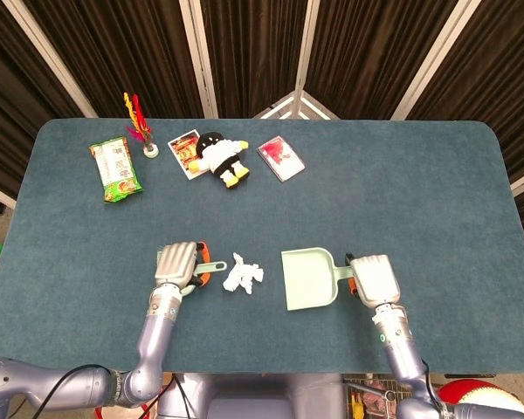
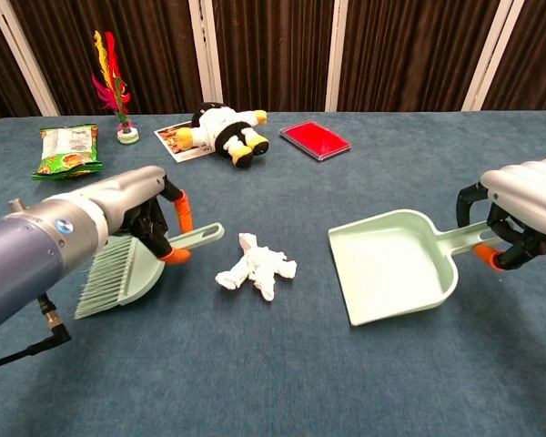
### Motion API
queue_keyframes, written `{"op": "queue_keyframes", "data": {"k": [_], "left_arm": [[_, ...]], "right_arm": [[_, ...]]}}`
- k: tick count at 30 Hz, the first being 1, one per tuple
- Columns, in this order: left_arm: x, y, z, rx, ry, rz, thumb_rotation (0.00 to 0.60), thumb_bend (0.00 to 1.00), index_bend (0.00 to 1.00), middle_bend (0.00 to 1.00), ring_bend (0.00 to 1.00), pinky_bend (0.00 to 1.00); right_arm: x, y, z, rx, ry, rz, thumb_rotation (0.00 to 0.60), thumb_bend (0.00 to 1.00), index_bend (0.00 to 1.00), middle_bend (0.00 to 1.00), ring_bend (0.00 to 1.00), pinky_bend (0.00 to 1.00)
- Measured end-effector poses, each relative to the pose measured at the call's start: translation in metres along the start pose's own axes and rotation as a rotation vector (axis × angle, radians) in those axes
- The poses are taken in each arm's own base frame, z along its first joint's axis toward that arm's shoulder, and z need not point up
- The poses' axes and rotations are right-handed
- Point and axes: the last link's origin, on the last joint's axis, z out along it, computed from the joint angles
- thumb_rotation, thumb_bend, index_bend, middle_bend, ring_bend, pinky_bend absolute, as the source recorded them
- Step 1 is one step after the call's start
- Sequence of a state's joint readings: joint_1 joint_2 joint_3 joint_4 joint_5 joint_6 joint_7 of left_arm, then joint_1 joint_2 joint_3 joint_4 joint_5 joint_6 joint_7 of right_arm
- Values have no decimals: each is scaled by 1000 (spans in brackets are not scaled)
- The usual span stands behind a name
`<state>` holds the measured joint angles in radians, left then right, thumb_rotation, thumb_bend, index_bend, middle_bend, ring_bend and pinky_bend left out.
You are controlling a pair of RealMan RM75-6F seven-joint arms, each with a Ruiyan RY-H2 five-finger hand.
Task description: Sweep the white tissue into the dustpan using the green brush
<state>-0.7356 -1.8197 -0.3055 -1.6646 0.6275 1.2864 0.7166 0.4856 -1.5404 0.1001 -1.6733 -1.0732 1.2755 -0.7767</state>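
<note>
Dark curtains hang behind the blue bench [image 1: 402, 192]. Up in the head view, the white tissue [image 1: 243, 274] lies between the two tools: the left hand [image 1: 178, 263] is wrapped around the green brush [image 1: 211, 268] just left of it, while the right hand [image 1: 374, 278] clasps the handle of the dustpan [image 1: 308, 279] to its right. Down in the chest view, brush [image 2: 132, 269] bristles are tilted down left of the tissue [image 2: 256, 267], left hand [image 2: 141, 214] clenched on the handle; dustpan [image 2: 391, 265] mouth faces the tissue, right hand [image 2: 519, 211] gripping.
</note>
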Motion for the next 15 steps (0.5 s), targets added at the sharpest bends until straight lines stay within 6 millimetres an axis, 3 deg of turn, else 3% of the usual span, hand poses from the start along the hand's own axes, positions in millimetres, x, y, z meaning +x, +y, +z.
{"op": "queue_keyframes", "data": {"k": [15], "left_arm": [[7,28,-3,-61,9,-83,600,609,791,1000,937,991]], "right_arm": [[-3,-21,6,-19,16,-64,600,550,707,869,876,785]]}}
